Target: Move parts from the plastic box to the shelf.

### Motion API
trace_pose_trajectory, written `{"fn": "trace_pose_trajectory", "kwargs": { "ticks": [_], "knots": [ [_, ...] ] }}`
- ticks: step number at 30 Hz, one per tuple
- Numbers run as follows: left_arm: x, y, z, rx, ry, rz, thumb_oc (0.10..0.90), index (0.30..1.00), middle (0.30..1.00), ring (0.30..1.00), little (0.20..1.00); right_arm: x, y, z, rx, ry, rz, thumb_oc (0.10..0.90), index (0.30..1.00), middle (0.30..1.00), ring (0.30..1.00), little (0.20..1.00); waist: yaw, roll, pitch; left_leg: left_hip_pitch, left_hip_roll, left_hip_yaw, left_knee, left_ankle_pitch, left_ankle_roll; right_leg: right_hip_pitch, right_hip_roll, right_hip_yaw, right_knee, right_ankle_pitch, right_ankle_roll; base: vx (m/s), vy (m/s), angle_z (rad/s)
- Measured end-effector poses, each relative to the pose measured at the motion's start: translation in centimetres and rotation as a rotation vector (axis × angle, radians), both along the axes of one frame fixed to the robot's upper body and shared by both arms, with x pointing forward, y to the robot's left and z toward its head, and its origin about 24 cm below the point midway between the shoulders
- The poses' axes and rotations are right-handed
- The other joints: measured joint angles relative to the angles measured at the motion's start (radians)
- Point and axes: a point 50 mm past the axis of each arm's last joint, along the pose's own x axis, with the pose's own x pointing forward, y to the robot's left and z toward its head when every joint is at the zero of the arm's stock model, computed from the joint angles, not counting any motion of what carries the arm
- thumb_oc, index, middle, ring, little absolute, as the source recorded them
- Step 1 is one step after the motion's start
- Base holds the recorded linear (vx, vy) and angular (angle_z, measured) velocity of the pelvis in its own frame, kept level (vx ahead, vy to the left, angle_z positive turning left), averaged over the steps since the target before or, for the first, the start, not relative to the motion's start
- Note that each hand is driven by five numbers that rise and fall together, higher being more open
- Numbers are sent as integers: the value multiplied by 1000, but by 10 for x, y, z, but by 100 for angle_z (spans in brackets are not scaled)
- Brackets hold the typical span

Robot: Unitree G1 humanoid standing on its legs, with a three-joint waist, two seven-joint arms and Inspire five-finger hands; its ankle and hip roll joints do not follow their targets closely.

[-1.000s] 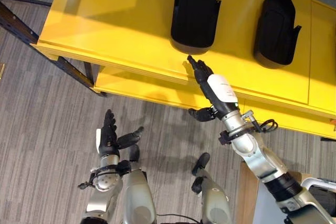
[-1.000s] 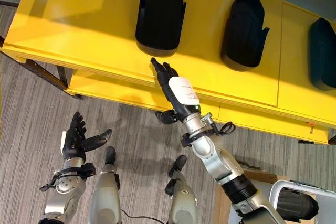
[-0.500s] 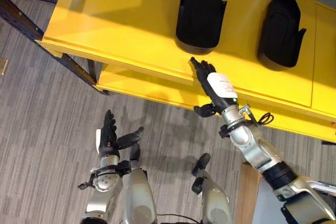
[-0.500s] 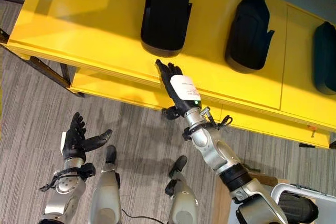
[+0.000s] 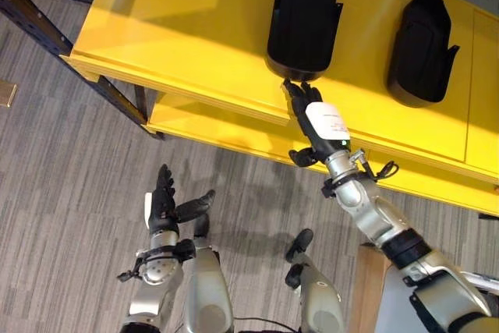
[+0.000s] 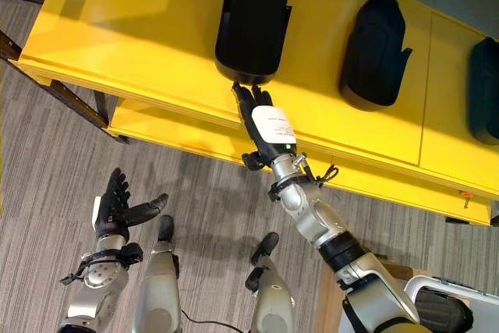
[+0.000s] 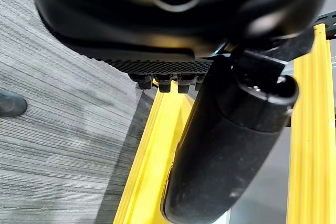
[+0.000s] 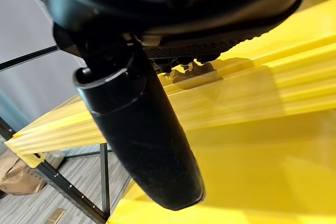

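Three black parts (image 5: 303, 15) on shelf (image 5: 179, 44), print unreadable.

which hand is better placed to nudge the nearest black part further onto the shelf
Right, probably. The right hand is held open above the yellow shelf with its fingers at the black part. The left hand is high over the floor.

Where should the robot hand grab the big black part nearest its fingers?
Probably by its narrow sides, coming from the rounded near end. The long black plastic part lies flat on the yellow shelf, pointing away from the right robot hand, whose fingertips reach that end.
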Motion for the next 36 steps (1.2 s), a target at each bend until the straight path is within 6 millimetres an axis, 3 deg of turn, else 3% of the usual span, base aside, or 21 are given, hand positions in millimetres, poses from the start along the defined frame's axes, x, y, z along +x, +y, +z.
{"fn": "trace_pose_trajectory", "kwargs": {
  "ticks": [36],
  "knots": [
    [2, -2, 0, -3, -2, -7, 900, 1000, 1000, 1000, 1000, 12, 5, 9, 9, -26, -34, 900, 1000, 1000, 1000, 1000, 4, 6, 4, -34, 0, -11, 48, -21, 1, -8, -5, -5, 3, 1, -2, 0, 0, 0]
  ]
}}
